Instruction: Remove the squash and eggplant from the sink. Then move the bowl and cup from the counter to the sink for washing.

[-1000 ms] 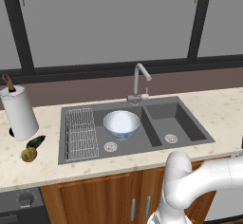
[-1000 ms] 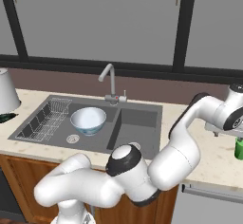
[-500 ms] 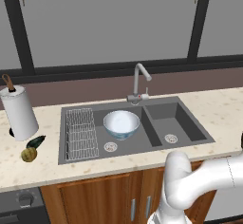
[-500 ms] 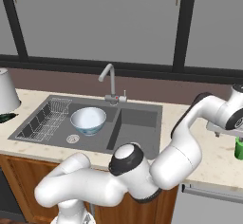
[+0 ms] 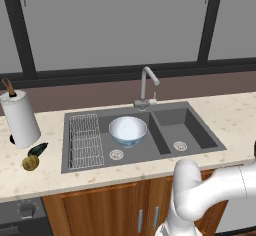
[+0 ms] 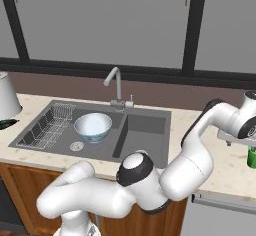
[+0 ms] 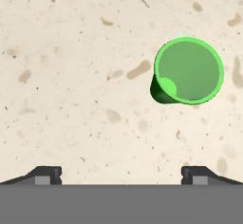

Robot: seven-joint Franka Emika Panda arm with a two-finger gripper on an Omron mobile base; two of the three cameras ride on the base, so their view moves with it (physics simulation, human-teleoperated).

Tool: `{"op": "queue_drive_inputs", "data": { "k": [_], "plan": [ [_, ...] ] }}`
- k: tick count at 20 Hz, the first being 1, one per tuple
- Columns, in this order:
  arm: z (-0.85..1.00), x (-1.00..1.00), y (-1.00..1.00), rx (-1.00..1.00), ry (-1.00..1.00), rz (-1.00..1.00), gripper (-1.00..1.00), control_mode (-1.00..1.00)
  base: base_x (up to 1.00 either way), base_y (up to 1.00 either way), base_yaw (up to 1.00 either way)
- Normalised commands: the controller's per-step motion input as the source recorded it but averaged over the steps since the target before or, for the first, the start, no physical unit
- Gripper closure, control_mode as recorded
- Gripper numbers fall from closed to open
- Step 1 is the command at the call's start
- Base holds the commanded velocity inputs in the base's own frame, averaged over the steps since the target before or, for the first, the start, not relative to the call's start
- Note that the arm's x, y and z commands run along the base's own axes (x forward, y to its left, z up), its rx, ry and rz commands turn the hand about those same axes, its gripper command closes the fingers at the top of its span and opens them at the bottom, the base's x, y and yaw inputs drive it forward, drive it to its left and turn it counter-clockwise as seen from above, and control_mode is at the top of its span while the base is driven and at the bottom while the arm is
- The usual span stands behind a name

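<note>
Partly cut off by the right base view's edge, the cup (image 6: pixel 252 157) stands right of the sink (image 5: pixel 190 111). Our gripper (image 7: pixel 121 173) hangs spread wide over it; the bowl (image 5: pixel 128 130) sits in the sink's left basin.

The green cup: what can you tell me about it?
The cup is small, bright green, plain and handleless, tapering to a narrower base. It looks like smooth plastic, and seems empty. It stands upright on the beige speckled counter, mouth up, seen from above. The gripper hangs open above it, not touching.
</note>
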Motion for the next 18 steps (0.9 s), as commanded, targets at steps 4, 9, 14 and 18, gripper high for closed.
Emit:
{"op": "queue_drive_inputs", "data": {
  "k": [4, 9, 14, 18],
  "plan": [
    [-0.07, 0.08, 0.00, 0.00, 0.00, 0.00, -1.00, -1.00, 0.00, 0.00, 0.00],
    [-0.08, 0.09, 0.00, 0.00, 0.00, 0.00, -1.00, -1.00, 0.00, 0.00, 0.00],
    [-0.09, 0.10, -0.02, 0.00, 0.00, 0.00, -1.00, -1.00, 0.00, 0.00, 0.00],
    [-0.06, 0.11, -0.08, 0.00, 0.00, 0.00, -1.00, -1.00, 0.00, 0.00, 0.00]
  ]
}}
